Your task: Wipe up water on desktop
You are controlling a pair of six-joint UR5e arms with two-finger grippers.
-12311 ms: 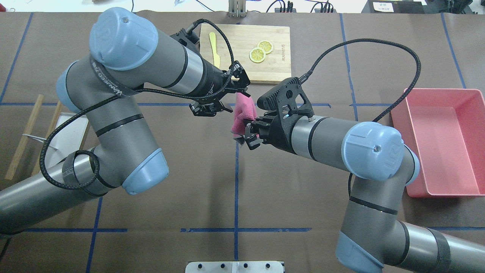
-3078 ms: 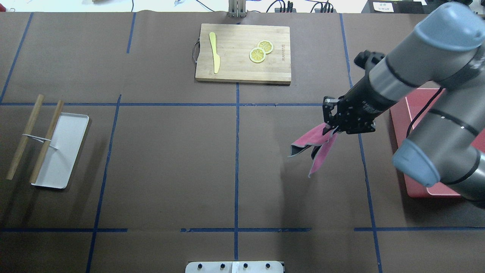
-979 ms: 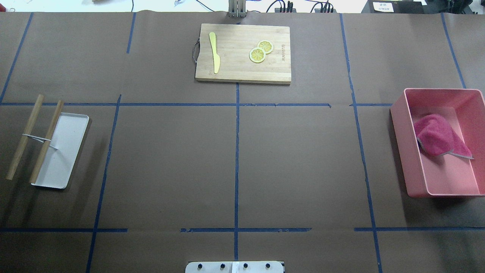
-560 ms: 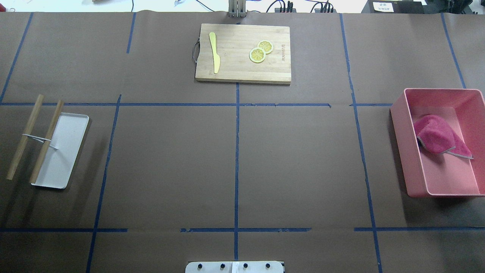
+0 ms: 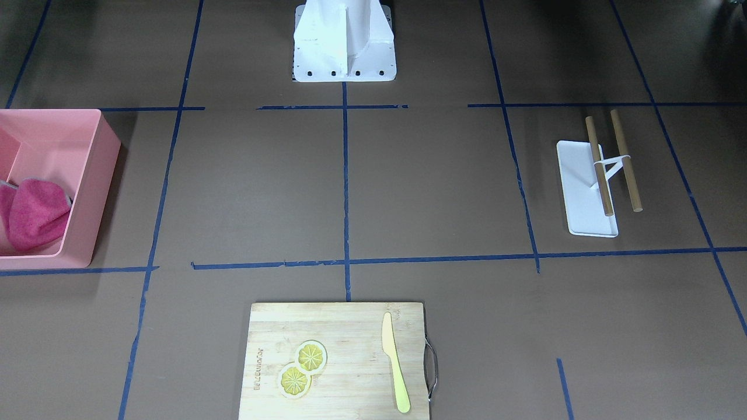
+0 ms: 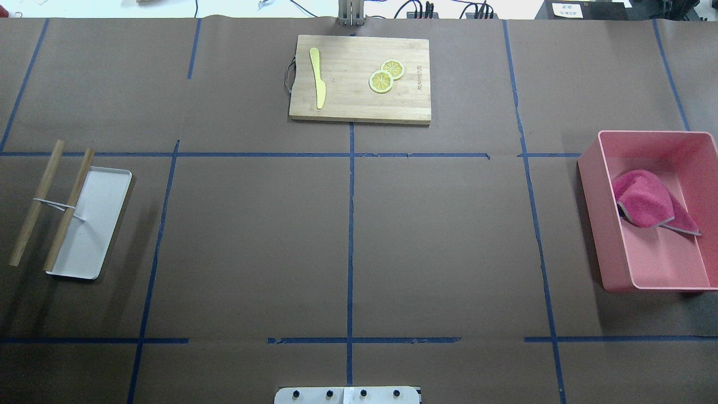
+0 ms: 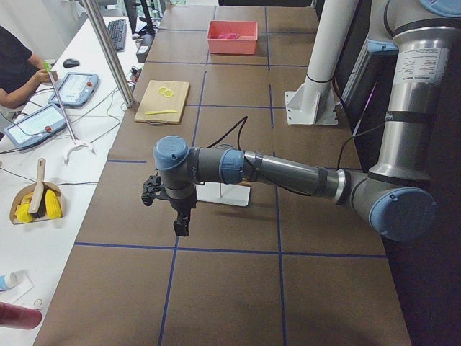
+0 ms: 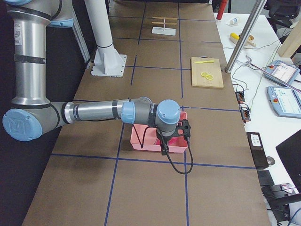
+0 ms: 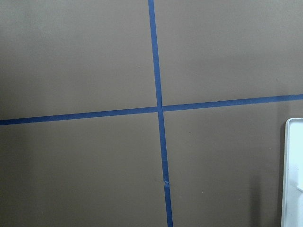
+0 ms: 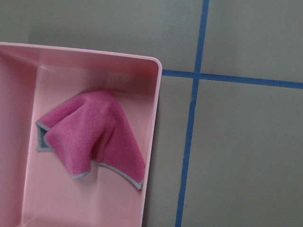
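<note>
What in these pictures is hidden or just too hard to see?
Left gripper, exterior left view: small and dark; open or shut, cannot tell.
Right gripper, exterior right view: dark against the pink bin; same doubt.
Pink cloth, front-facing view: cut off by the left edge.
Desktop, every view: damp patches, if any, too faint to see.

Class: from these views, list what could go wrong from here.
The right gripper seems to hang by the pink bin; a careless move might knock it.
The pink cloth lies bunched inside; if wet, it may dry poorly.
Leftover dampness would be hard to spot on the matte brown desktop.
</note>
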